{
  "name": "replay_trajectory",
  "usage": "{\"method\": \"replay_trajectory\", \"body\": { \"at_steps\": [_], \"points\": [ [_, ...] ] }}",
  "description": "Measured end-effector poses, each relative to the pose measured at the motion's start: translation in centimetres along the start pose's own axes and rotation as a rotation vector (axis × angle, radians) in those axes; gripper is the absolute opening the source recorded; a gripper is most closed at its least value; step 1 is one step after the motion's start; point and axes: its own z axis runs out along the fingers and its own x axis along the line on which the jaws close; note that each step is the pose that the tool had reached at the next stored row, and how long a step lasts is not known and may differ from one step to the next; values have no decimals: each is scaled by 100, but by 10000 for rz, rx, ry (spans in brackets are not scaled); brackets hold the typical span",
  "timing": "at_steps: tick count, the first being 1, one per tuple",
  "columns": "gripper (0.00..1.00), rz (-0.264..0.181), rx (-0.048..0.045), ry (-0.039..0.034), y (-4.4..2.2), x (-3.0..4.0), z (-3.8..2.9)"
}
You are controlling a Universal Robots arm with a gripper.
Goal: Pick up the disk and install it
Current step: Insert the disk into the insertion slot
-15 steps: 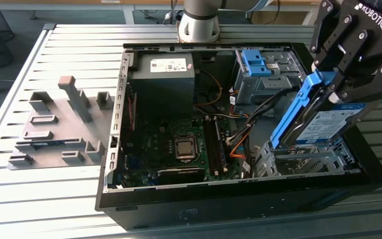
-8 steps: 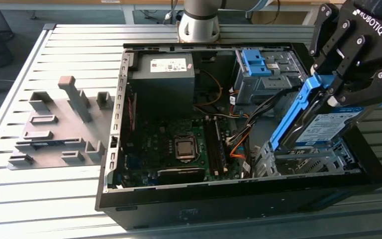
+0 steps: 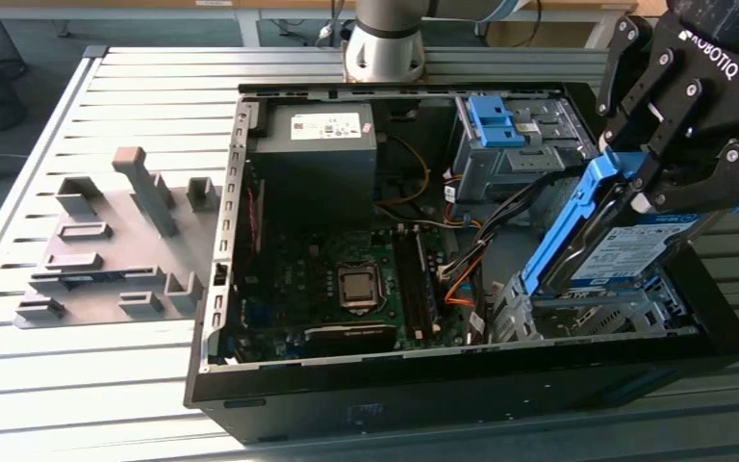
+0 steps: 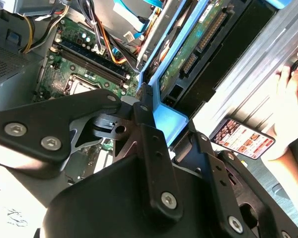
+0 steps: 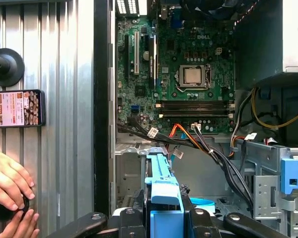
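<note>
Exterior view, case: the open computer case (image 3: 222, 289) fills the middle of the frame, lying on the slatted metal table (image 3: 36, 385).
Exterior view, inside the case: dark power supply box (image 3: 315, 154) at upper centre, green motherboard (image 3: 331, 279) below it, a metal drive cage (image 3: 518, 144) with a blue clip (image 3: 492, 115) at upper right.
Exterior view, gripper: the black gripper (image 3: 658, 178) comes in from the upper right, fingers pressed onto the disk (image 3: 620, 245), pinching it by its blue frame.
Exterior view, disk: tilted steeply at the right of the frame, lower end down in the metal bay (image 3: 588, 313) at the case's lower right.
Exterior view, table: a grey fixture plate (image 3: 113, 250) with upright blocks sits at the left.
Second wrist view, disk: the disk (image 4: 188, 54) shows its green underside at upper centre, blue frame edge running down toward the black finger (image 4: 149, 139).
Second wrist view, outside the case: a phone (image 4: 241, 139) on the table, a person's hand (image 4: 290, 104) at right.
First wrist view, case contents: motherboard (image 5: 179, 74) at upper centre, cables (image 5: 198, 141) below it.
First wrist view, disk: blue frame (image 5: 164, 193) at bottom centre between the gripper's links.
First wrist view, left: phone (image 5: 17, 108) and hand (image 5: 7, 183).
</note>
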Motion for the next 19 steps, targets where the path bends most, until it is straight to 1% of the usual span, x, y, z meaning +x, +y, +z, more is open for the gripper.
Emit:
{"method": "replay_trajectory", "body": {
  "at_steps": [9, 17, 19],
  "points": [
    [37, 0, -20, -1, -1, 1, 53],
    [37, 0, -86, 1, -3, 1, 113],
    [37, 1, -90, 2, -3, 1, 118]
  ]
}}
